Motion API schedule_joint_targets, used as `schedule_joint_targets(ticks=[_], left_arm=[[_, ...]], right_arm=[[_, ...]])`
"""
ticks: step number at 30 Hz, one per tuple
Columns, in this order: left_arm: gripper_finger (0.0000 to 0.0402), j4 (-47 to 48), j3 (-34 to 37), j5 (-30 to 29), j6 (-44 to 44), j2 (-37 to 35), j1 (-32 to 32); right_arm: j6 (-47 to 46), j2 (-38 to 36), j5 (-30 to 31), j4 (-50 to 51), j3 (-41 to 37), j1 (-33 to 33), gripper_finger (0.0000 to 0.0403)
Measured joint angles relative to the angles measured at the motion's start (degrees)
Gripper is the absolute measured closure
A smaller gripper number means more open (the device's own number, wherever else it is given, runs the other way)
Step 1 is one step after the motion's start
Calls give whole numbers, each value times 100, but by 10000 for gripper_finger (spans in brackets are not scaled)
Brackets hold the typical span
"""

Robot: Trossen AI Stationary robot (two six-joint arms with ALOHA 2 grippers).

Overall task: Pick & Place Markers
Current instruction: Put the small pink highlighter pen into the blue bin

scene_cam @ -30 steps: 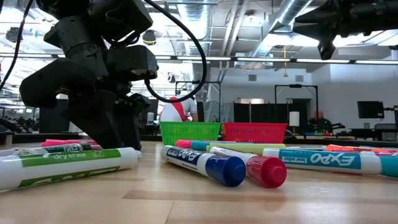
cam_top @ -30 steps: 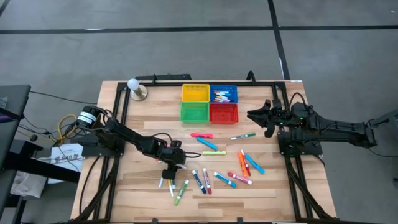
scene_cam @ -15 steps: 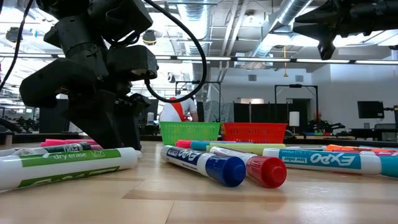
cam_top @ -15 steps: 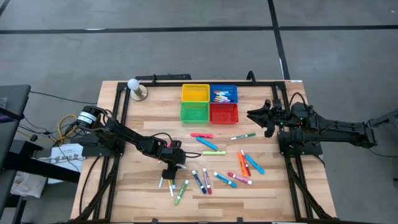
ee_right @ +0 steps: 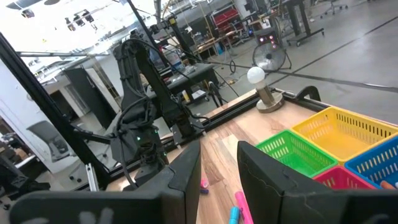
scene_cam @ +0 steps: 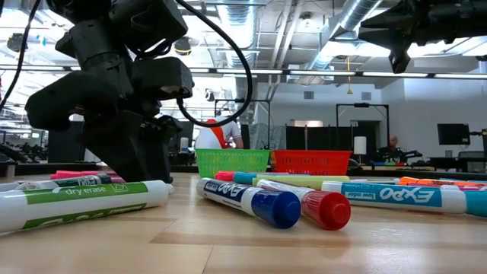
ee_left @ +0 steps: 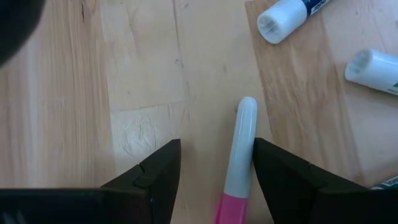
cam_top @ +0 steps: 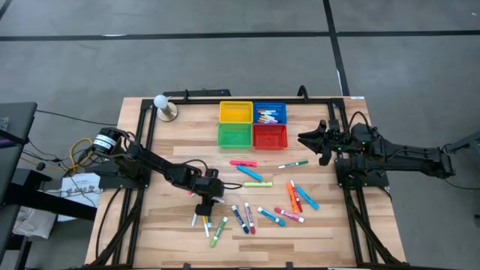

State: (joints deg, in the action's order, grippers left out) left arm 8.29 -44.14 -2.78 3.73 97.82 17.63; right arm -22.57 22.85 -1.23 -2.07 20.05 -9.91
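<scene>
Several markers [cam_top: 259, 196] in pink, blue, green, orange and yellow lie scattered on the wooden table [cam_top: 172, 142]. My left gripper [cam_top: 203, 211] points steeply down at the near left of the scatter, open. A marker with a white barrel and pink end [ee_left: 239, 155] lies flat on the wood between its fingers, close to one of them. In the low view this gripper [scene_cam: 144, 164] stands behind a green dry-erase marker [scene_cam: 76, 202]. My right gripper [cam_top: 303, 139] hovers level at the table's right side, open with a narrow gap [ee_right: 219, 162], holding nothing. My left gripper stands astride the white-and-pink marker, coming from above and slanting down, its fingers on either side of the barrel. One finger [ee_left: 280, 177] lies right beside the barrel's side [ee_left: 250, 134]; whether it touches I cannot tell. The marker lies flat on the table.
Four small mesh baskets stand at the far middle: yellow [cam_top: 235, 112], blue [cam_top: 270, 113] with markers inside, green [cam_top: 235, 135], red [cam_top: 270, 136]. A white ball on a stand [cam_top: 163, 106] is at the far left. A person [scene_cam: 217, 133] shows in the room behind.
</scene>
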Motion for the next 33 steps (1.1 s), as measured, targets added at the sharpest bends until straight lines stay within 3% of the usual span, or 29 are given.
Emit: schedule_joint_targets(ticks=[7, 23, 33], left_arm=[[217, 68, 0, 30, 12, 2, 2], [354, 280, 3, 111, -9, -3, 11], [347, 215, 5, 198, 1, -42, -43]], right_arm=[[-2, 0, 0, 0, 0, 1, 308], [-3, -1, 0, -2, -2, 2, 308], [-4, 0, 0, -7, -2, 2, 308]])
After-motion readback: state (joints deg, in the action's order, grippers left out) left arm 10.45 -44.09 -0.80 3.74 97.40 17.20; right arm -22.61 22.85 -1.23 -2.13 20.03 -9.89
